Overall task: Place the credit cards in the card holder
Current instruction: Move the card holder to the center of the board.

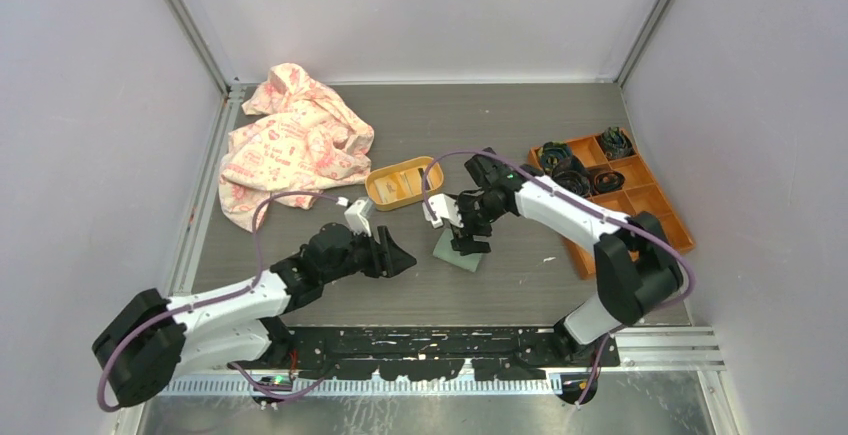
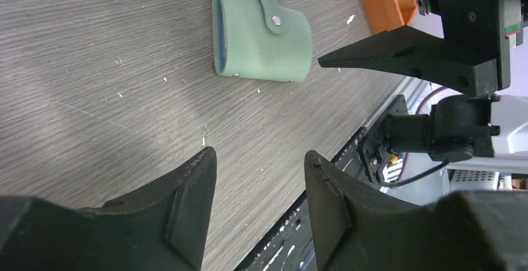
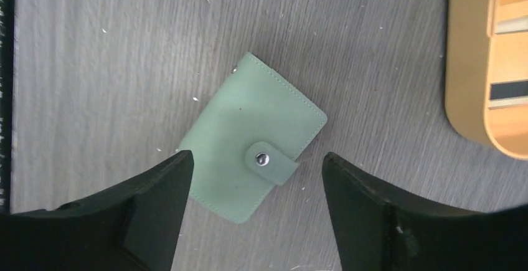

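The sage-green card holder [image 1: 457, 253] lies folded and snapped shut on the table [image 1: 520, 125], its round button facing up [image 3: 252, 137] [image 2: 261, 37]. Credit cards [image 3: 507, 90], one with a dark stripe, rest inside the yellow-orange oval tray [image 1: 378, 195] just behind it. My right gripper [image 3: 256, 154] hovers straight over the card holder, open and empty, its jaws astride the button side [image 1: 468, 243]. To the left of the holder my left gripper [image 1: 398, 255] points at it, open with only bare table between its fingers [image 2: 258, 156].
A pink patterned cloth [image 1: 290, 145] is bunched at the back left. An orange compartment box [image 1: 645, 200] with dark coiled items stands at the right. The black base rail [image 1: 450, 340] runs along the near table edge.
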Controlling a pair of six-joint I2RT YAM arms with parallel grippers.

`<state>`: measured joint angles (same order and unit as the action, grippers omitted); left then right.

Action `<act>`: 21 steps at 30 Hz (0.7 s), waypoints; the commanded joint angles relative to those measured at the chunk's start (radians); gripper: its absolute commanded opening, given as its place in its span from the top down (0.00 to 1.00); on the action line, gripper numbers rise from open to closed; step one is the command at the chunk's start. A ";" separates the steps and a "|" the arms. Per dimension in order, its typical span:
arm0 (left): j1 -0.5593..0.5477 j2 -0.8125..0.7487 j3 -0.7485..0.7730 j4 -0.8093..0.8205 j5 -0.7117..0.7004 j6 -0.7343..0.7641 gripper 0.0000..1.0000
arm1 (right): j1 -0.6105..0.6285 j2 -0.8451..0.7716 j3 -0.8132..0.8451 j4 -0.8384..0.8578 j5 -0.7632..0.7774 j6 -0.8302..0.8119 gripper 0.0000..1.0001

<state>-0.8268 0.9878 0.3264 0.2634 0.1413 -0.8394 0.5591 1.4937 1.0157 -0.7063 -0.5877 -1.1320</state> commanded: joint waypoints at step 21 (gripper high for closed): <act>-0.029 0.489 0.155 0.407 -0.057 0.020 0.54 | -0.017 0.297 0.140 -0.135 0.077 -0.218 0.52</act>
<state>-0.8516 1.4261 0.4332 0.5785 0.0917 -0.8478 0.5457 1.7828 1.1492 -0.8204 -0.5201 -1.3132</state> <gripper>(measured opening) 0.469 0.504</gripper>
